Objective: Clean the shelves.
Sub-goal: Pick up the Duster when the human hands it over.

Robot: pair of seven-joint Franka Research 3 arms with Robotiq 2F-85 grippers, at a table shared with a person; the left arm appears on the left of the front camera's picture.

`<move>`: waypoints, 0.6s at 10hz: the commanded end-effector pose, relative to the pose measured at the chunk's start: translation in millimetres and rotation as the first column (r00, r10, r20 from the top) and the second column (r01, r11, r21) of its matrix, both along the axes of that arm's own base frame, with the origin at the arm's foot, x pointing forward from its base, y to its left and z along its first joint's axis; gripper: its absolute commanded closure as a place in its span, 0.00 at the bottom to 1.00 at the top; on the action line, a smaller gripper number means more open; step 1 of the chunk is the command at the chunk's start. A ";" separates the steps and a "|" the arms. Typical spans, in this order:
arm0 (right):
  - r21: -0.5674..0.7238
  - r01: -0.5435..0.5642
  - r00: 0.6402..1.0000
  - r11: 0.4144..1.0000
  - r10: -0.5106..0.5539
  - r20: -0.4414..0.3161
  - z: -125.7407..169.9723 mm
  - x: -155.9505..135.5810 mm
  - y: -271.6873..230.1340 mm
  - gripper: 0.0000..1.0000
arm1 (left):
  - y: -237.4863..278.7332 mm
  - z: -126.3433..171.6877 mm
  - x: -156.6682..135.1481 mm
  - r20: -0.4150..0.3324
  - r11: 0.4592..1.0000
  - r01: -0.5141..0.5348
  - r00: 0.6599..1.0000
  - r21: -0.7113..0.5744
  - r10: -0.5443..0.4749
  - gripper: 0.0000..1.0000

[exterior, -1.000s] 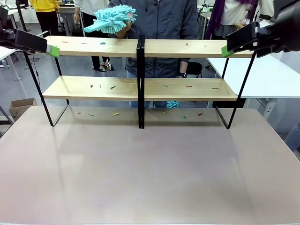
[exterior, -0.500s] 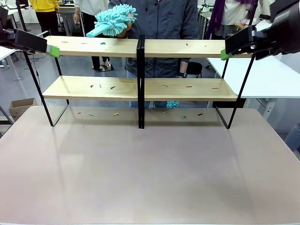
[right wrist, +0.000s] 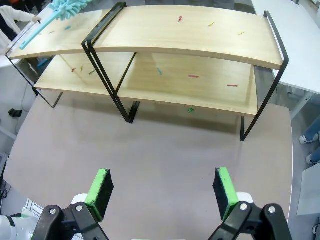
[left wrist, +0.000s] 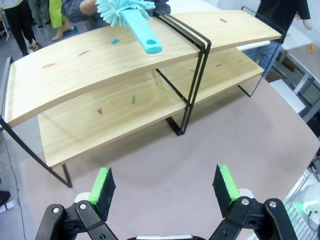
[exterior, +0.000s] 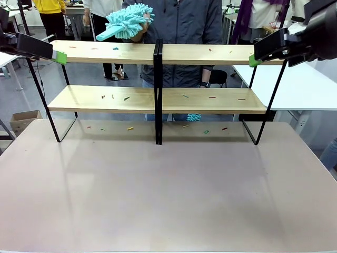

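Above the shelves [exterior: 210,54], a person [exterior: 184,31] poises a teal duster [exterior: 126,21] for sweeping; left claw [left wrist: 164,187] and right claw [right wrist: 161,192] hang clear, jaws apart.

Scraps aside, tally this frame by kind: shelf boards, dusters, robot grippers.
Long light-wood shelf boards in the thin black metal frames: 4 (top left, top right, lower left, lower right)
Teal fluffy dusters: 2 (one raised over the top boards; one, just a tuft, below the lower boards)
Black green-padded grippers, jaws open: 2 (left gripper, right gripper)
Total: 8
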State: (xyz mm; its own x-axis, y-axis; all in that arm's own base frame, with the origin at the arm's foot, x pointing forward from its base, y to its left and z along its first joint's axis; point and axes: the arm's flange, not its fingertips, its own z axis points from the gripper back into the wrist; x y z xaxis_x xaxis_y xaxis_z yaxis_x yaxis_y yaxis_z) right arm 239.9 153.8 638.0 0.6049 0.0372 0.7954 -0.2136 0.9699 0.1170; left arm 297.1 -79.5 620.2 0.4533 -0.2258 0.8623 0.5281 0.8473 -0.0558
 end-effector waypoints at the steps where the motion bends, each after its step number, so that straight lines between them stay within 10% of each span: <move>1: 0.003 -0.004 1.000 1.000 0.004 -0.003 -0.4 -0.4 1.0 0.00 | -0.2 0.6 0.4 0.008 1.000 0.007 1.000 -0.012 -0.007 0.00; 5: 0.003 -0.004 1.000 1.000 0.004 -0.003 -0.4 -0.4 1.0 0.00 | 0.0 0.0 0.0 0.000 1.000 0.000 1.000 0.000 0.000 0.00; 6: 0.003 -0.004 1.000 1.000 0.004 -0.003 -0.4 -0.4 1.0 0.00 | 10.6 10.8 1.0 -0.110 0.985 0.145 0.982 -0.092 -0.155 0.00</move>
